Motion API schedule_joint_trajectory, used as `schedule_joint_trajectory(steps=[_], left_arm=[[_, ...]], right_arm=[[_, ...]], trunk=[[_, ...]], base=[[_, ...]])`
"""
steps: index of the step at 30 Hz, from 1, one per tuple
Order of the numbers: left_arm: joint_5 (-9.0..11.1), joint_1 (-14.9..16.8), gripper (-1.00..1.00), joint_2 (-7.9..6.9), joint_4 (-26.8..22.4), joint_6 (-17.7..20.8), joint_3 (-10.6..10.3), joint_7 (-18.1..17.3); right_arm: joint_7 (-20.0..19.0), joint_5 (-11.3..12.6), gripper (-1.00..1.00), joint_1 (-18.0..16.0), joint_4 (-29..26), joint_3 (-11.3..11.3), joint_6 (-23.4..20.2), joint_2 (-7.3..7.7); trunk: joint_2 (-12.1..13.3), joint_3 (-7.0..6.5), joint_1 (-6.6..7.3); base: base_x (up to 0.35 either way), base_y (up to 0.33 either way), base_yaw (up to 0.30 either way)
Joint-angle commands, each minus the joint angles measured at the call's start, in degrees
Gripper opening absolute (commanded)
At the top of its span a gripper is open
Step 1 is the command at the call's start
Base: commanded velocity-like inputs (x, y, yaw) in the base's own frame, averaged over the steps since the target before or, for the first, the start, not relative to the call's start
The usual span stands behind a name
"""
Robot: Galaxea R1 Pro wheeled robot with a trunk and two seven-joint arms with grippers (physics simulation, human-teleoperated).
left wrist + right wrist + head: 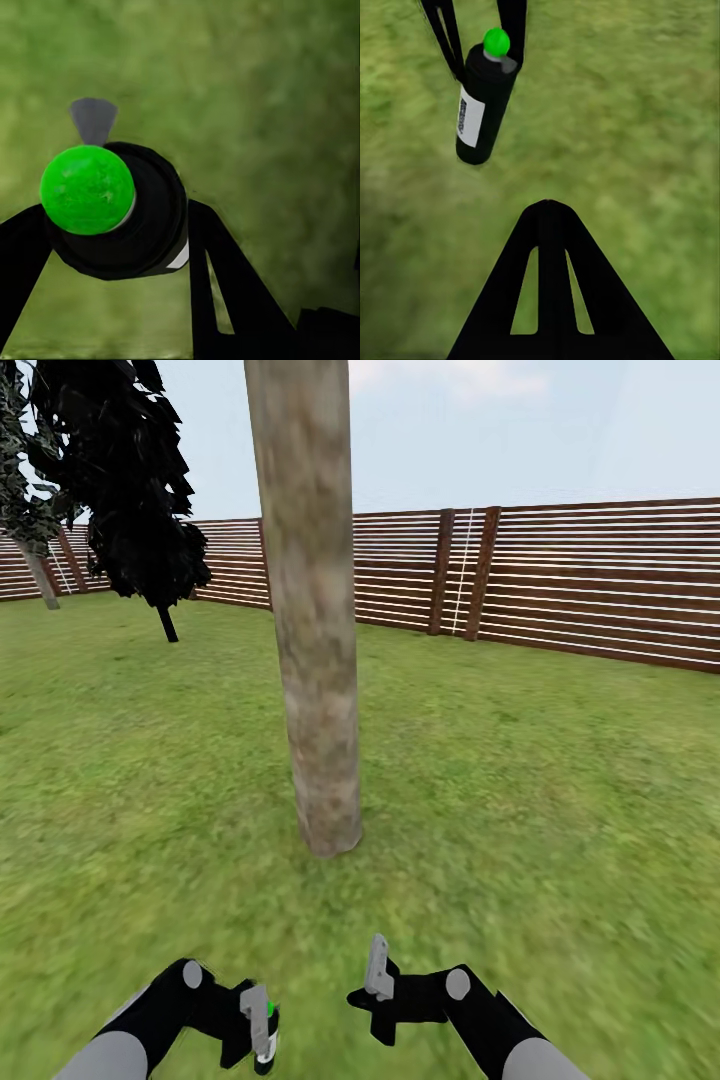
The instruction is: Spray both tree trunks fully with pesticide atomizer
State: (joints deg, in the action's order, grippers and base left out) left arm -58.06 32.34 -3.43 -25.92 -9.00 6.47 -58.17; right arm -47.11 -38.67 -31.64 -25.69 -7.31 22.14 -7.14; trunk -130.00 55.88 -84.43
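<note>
With the pesticide atomizer [265, 1050] pinched in the left gripper [256, 1028], pickup is done. The right gripper [547, 225] appears pressed together, empty. 1 tree trunk [310, 610] stands near ahead; spray coverage is apparently absent.

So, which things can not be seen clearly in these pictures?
- Tree trunk: head view, crown cut off by the top edge.
- Pesticide atomizer: label print too small to read in the right wrist view; head view, left tool hides most of it.
- Second tree, far left: partly cut by the edge.
- Right tool: its fingers overlap, so any gap is unclear.
</note>
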Motion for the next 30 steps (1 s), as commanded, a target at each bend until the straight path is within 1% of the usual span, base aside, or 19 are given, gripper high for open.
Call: schedule_joint_trajectory(steps=[1,4,7,9,10,12,14,17,18,20,21,22,23,25,26,27,28,29,30], left_arm=[[0.1,0.0,-1.00,-0.65,0.0,0.0,0.0,0.0],[0.0,-0.2,-1.00,-2.70,0.0,-0.1,0.0,0.0],[0.0,-0.3,-1.00,-6.65,-0.2,-0.3,0.0,0.0],[0.0,-0.3,-1.00,-8.79,-0.2,-0.7,0.0,0.0],[0.1,-0.3,-1.00,-10.07,-0.1,-0.8,0.2,0.0],[0.6,-0.3,-1.00,-10.93,-0.1,-0.8,0.7,0.2],[1.2,-0.3,-1.00,-11.11,-0.1,-0.7,1.6,1.5],[3.2,-0.3,-1.00,-10.75,0.2,-0.6,5.0,9.3],[4.5,-0.3,-1.00,-10.33,1.2,-0.6,5.9,12.3],[8.4,-0.3,-1.00,-9.19,3.3,-0.5,7.4,16.9],[11.3,-0.3,-1.00,-8.86,4.3,-0.5,8.1,19.8],[15.2,-0.3,-1.00,-8.66,6.0,-0.6,8.6,23.8],[18.6,-0.3,-1.00,-8.56,7.6,-0.6,8.8,26.9],[23.1,-0.3,-1.00,-8.22,9.4,-0.6,8.9,31.9],[26.0,-0.3,-1.00,-7.17,10.2,-0.6,8.8,36.5],[27.5,-0.3,-1.00,-6.16,10.6,-0.5,8.8,40.1],[28.3,-0.3,-1.00,-5.09,11.1,-0.3,8.8,43.2],[28.8,-0.3,-1.00,-4.06,11.6,0.0,8.8,45.6],[29.0,-0.3,-1.00,-3.12,12.1,0.2,8.9,47.4]], right_arm=[[0.0,0.0,-1.00,0.0,0.0,0.0,0.0,0.01],[0.0,0.0,-1.00,0.0,0.0,0.0,0.0,0.15],[0.0,-0.1,-1.00,0.0,0.0,0.0,0.0,0.33],[0.0,-0.2,-1.00,0.0,0.1,0.0,0.1,0.42],[0.1,-0.2,1.00,0.0,0.2,0.0,0.1,0.45],[0.3,-0.2,1.00,0.0,0.3,0.0,0.1,0.48],[0.7,-0.2,1.00,0.0,0.3,0.0,0.1,0.64],[5.9,-0.1,1.00,0.1,1.1,0.1,0.3,3.62],[9.9,0.0,1.00,0.2,2.9,0.2,0.3,4.93],[18.7,0.1,1.00,0.2,9.2,0.3,0.3,6.17],[24.5,0.2,1.00,0.3,13.3,0.3,0.3,6.39],[32.5,0.2,1.00,0.4,18.1,0.3,0.3,6.52],[38.9,0.2,1.00,0.4,20.7,0.2,0.4,6.57],[47.0,0.3,1.00,0.6,22.5,0.3,0.4,6.60],[52.0,0.5,1.00,1.1,23.1,0.4,0.4,6.56],[55.4,1.1,1.00,1.5,23.4,0.5,0.6,6.56],[58.3,3.0,1.00,2.0,23.5,0.7,1.0,6.56],[60.8,6.7,1.00,2.4,23.6,1.2,1.7,6.59],[62.5,11.8,1.00,2.6,23.6,1.9,3.2,6.62]], trunk=[[0.0,0.00,0.00],[0.0,0.00,0.00],[0.0,0.00,0.00],[0.0,0.00,0.00],[0.0,0.00,0.00],[0.0,0.00,0.00],[0.0,0.00,0.00],[0.0,0.00,0.00],[0.0,0.00,0.00],[0.0,0.00,0.00],[0.0,0.00,0.00],[0.0,0.00,0.00],[0.0,0.00,0.00],[0.0,0.00,0.00],[0.0,0.00,0.00],[0.0,0.00,0.00],[0.0,0.00,0.00],[0.0,0.00,0.00],[0.0,0.00,0.00]], base=[[0.000,0.000,0.000],[0.000,0.000,0.000],[0.000,0.000,0.000],[0.000,0.000,0.000],[0.000,0.000,0.000],[0.000,0.000,0.000],[0.000,0.000,0.000],[0.000,0.000,0.000],[0.000,0.000,0.000],[0.000,0.000,0.000],[0.000,0.000,0.000],[0.000,0.000,0.000],[0.000,0.000,0.000],[0.000,0.000,0.000],[0.000,0.000,0.000],[0.000,0.000,0.000],[0.000,0.000,0.000],[0.000,0.000,0.000],[0.000,0.000,0.000]])
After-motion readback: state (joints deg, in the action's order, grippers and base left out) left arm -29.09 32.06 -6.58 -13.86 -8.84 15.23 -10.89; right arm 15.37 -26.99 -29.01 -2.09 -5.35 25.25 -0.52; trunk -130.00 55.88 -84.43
